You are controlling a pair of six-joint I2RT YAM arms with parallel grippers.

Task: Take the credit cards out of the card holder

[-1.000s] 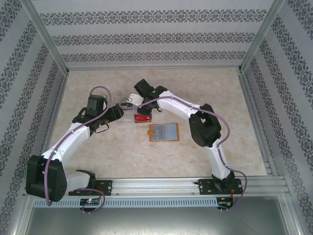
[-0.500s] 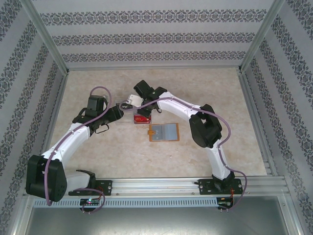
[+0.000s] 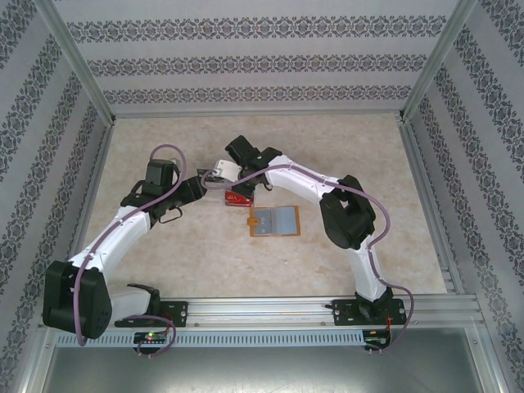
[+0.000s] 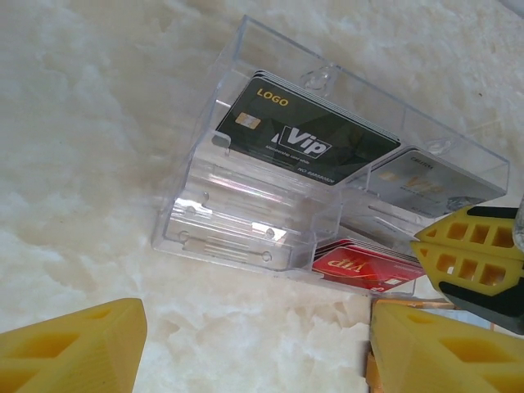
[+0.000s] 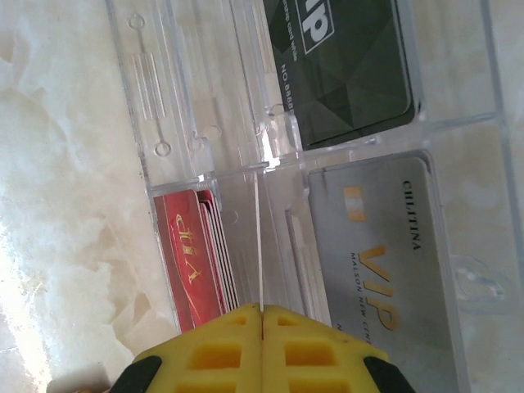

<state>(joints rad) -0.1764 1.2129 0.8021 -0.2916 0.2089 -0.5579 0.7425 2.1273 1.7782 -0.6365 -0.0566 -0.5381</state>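
Tabletop [image 3: 164, 147], right end effector [image 5: 262, 311] (yellow) — since closed

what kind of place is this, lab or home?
Likely a lab test cell, not a home: aluminium frame, wallpapered panels boxing in a marble-look table, mounting rail along its near edge.

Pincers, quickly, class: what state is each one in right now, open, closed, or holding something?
Left pincer: open, holding nothing.
Right pincer: closed, holding a thin card, seen edge-on between its tips.
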